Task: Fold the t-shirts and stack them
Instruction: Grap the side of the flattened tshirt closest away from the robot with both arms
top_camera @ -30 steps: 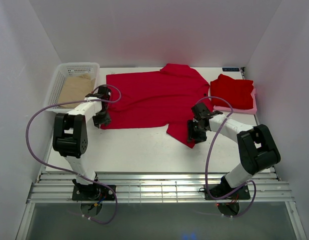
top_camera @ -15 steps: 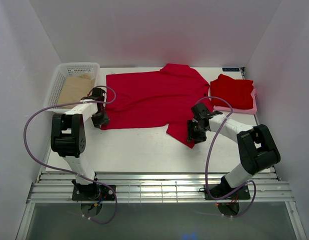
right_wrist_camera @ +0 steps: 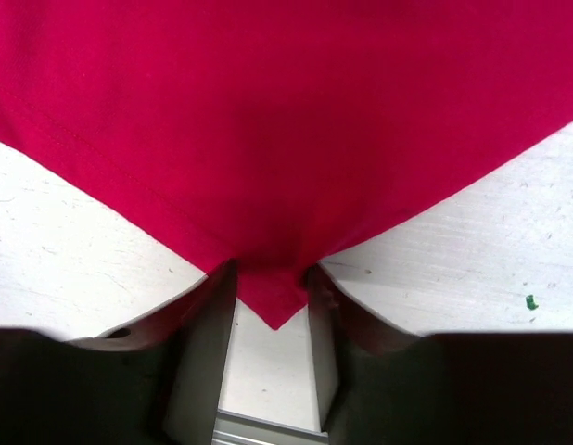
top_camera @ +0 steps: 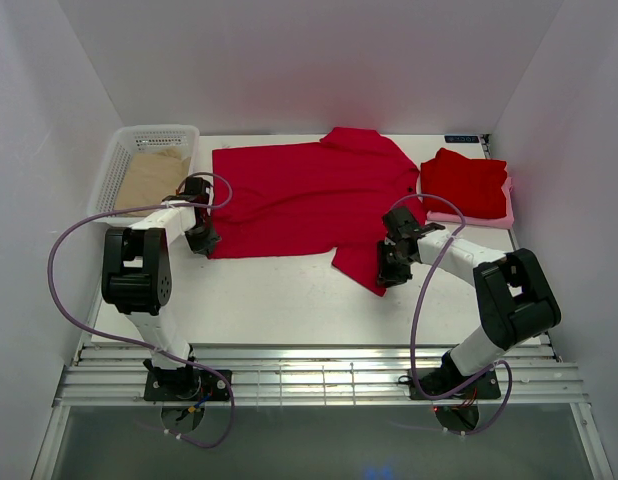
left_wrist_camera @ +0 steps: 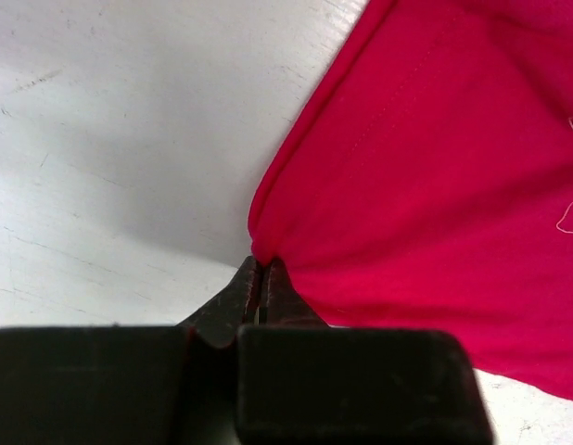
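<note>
A bright red t-shirt (top_camera: 309, 195) lies spread flat across the back of the table. My left gripper (top_camera: 201, 239) is at its near left corner. In the left wrist view the gripper (left_wrist_camera: 260, 264) is shut, with a pinch of the shirt's hem (left_wrist_camera: 426, 167) between its tips. My right gripper (top_camera: 389, 266) is at the shirt's near right flap. In the right wrist view it (right_wrist_camera: 271, 278) is open, and the pointed corner of the shirt (right_wrist_camera: 286, 139) lies between its fingers. A second red t-shirt (top_camera: 465, 181) lies folded at the back right.
A white basket (top_camera: 117, 160) at the back left holds a tan brown sheet (top_camera: 149, 180). The folded shirt rests on a pale pink piece (top_camera: 481, 217). White walls close in the table on three sides. Bare table (top_camera: 279, 300) lies in front of the shirt.
My left gripper has closed on the shirt's corner. The right gripper and the flap under it have hardly moved.
</note>
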Controlling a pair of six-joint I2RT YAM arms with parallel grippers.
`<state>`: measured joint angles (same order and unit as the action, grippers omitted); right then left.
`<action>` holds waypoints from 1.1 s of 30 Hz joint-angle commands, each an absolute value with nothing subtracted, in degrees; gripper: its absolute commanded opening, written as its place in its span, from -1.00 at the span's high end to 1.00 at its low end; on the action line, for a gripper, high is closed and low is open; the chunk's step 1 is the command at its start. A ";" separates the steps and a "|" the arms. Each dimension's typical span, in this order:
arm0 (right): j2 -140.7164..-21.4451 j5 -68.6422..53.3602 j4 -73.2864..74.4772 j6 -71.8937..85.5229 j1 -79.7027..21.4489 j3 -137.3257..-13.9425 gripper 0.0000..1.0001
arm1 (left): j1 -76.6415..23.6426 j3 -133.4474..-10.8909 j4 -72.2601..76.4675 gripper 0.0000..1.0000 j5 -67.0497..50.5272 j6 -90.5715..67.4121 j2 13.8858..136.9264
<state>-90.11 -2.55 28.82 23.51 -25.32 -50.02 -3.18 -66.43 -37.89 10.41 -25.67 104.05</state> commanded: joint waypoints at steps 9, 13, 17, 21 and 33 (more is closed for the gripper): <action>-90.70 -3.08 28.83 23.64 -26.01 -47.90 0.84 | -2.90 -65.30 -40.87 1.00 10.55 -24.61 102.05; -88.60 -1.59 30.76 23.73 -26.19 -48.95 0.84 | -2.90 -66.18 -42.71 1.00 8.97 -25.05 98.53; -85.18 -0.26 35.32 23.99 -26.63 -50.62 0.85 | -2.90 -64.95 -44.82 1.00 8.09 -26.01 94.67; -81.66 2.46 39.72 24.25 -27.24 -50.45 0.84 | -2.90 -61.79 -46.23 1.00 8.00 -26.54 91.06; -69.09 1.23 50.35 28.21 -30.06 -46.75 0.84 | -2.99 -55.02 -50.80 1.00 4.48 -27.42 81.22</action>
<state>-71.77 1.58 45.25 26.35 -29.41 -46.68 -3.16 -55.66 -49.25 6.15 -26.63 85.17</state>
